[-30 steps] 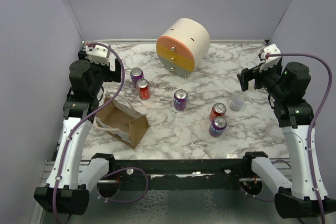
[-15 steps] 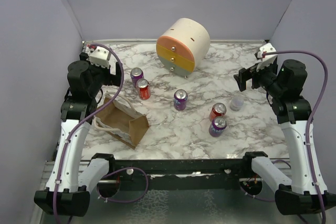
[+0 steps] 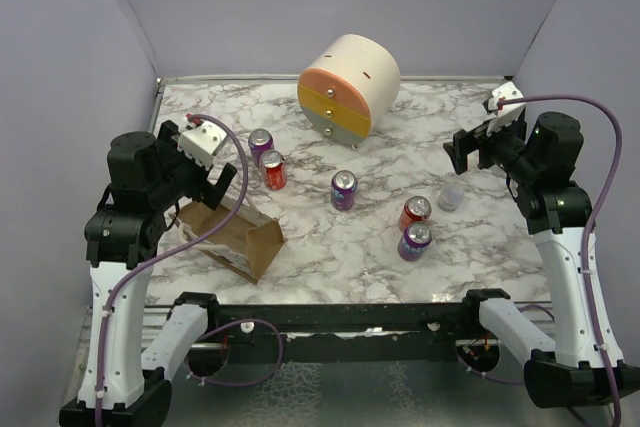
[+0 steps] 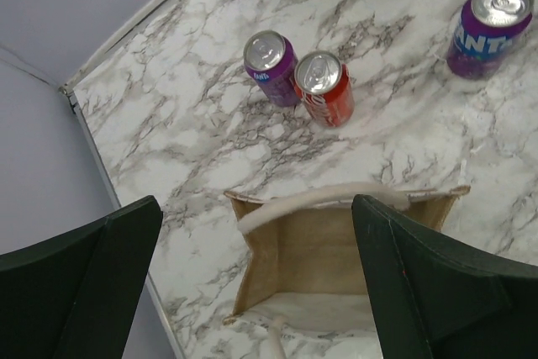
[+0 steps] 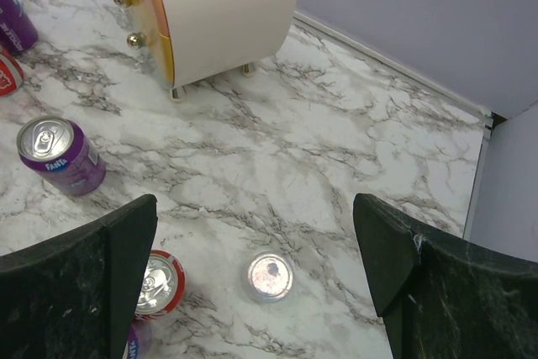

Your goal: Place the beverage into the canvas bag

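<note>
The tan canvas bag (image 3: 235,237) with whitish handles stands at the front left. In the left wrist view the canvas bag (image 4: 336,250) gapes open toward the camera with nothing inside. My left gripper (image 3: 222,185) hovers open and empty high above it, its fingers (image 4: 101,266) spread wide over the bag's mouth. Several soda cans stand on the table: a purple can (image 3: 260,142) and a red can (image 3: 272,170) behind the bag, a purple can (image 3: 343,189) mid-table, and a red can (image 3: 414,212) and a purple can (image 3: 414,240) at the right. My right gripper (image 3: 468,152) is open and empty, raised above a small pale foil-topped cup (image 5: 271,277).
The round cream, orange and yellow drawer cabinet (image 3: 348,85) stands at the back centre and also shows in the right wrist view (image 5: 218,14). Grey walls enclose the marble table (image 3: 330,257) at the back and sides. The pale cup (image 3: 452,193) stands near the right cans.
My left arm has swung from the back left toward the front and now hangs over the bag. My right gripper has shifted slightly left. The cans and the bag have not moved.
</note>
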